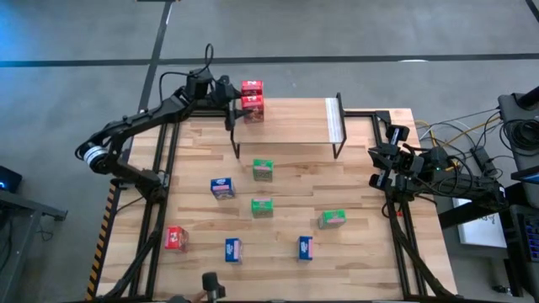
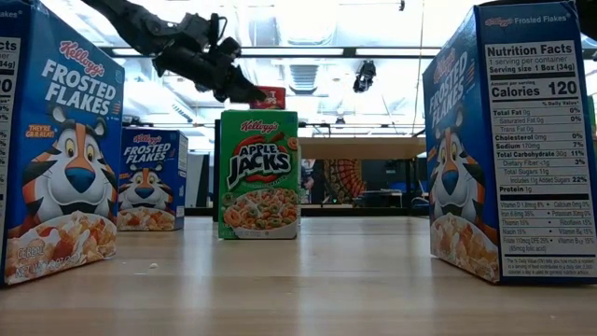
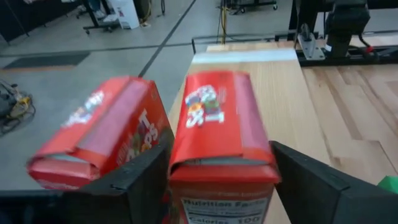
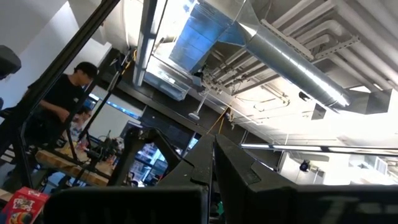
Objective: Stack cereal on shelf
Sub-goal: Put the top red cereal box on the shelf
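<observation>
The shelf [image 1: 295,122] stands at the table's far middle, a light plank [image 3: 292,106] on black legs. Two red cereal boxes [image 1: 253,107] [image 1: 251,87] stand side by side on its left end. My left gripper [image 1: 229,94] reaches in level from the left. It is open, with the nearer red box [image 3: 217,124] between its fingers and the other red box [image 3: 99,130] just outside them. My right gripper [image 4: 214,162] is shut, with nothing in it, and waits at the table's right edge [image 1: 383,160], pointing up. My left gripper's fingers [image 3: 134,180] stand at the two sides of the red box, near its top flap [image 3: 217,163], coming level from the table's left. The box stands upright on the shelf's plank. I cannot tell whether the fingers touch its sides.
More cereal boxes stand on the table below the shelf: green ones [image 1: 264,170] [image 1: 262,207] [image 1: 332,219], blue ones [image 1: 222,188] [image 1: 233,249] [image 1: 305,247] and a red one [image 1: 176,238]. The shelf's plank is bare from the red boxes to its pale strip [image 1: 335,122].
</observation>
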Controlling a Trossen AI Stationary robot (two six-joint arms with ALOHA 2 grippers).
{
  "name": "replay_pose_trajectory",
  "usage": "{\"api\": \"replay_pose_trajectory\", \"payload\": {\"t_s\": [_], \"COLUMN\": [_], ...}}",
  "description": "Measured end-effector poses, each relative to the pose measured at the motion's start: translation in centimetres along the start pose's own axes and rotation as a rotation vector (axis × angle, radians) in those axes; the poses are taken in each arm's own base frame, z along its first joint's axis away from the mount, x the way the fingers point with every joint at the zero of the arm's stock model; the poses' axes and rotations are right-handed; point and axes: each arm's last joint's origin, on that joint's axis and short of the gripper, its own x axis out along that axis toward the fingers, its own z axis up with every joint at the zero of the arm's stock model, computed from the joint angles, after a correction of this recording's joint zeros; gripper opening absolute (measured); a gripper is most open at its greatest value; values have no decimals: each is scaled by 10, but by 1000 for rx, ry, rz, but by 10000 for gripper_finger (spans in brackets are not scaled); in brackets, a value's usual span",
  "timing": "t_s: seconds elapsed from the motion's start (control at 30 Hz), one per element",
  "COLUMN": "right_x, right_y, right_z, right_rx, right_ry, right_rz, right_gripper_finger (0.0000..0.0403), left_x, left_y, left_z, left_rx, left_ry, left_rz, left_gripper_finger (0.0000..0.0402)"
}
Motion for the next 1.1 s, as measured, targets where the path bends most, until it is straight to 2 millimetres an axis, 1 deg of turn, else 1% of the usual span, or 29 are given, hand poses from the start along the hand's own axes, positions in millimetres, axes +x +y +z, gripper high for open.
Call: {"api": "replay_pose_trajectory", "payload": {"t_s": [0.3, 0.57, 0.7, 0.83, 0.93, 1.1], "right_x": [0, 0, 0, 0, 1, 1], "right_y": [0, 0, 0, 0, -1, -1], "right_z": [0, 0, 0, 0, 1, 1], "right_rx": [-1, -2, -4, -4, -1, -1], "right_ry": [0, 0, 0, 0, -3, -1], "right_rz": [0, 0, -1, -1, -2, -1], "right_gripper_finger": [9, 9, 9, 9, 9, 9], "left_x": [-31, -51, -48, -37, -28, -15], "left_y": [-11, -26, -29, -31, -30, -25], "left_z": [20, 22, 12, -4, -12, -19], "left_rx": [14, -31, -47, -67, -92, -108], "left_ry": [-31, 42, 71, 104, 119, 135], "left_rz": [8, -34, -46, -60, -67, -72], "left_gripper_finger": [245, 226, 200, 161, 133, 100]}}
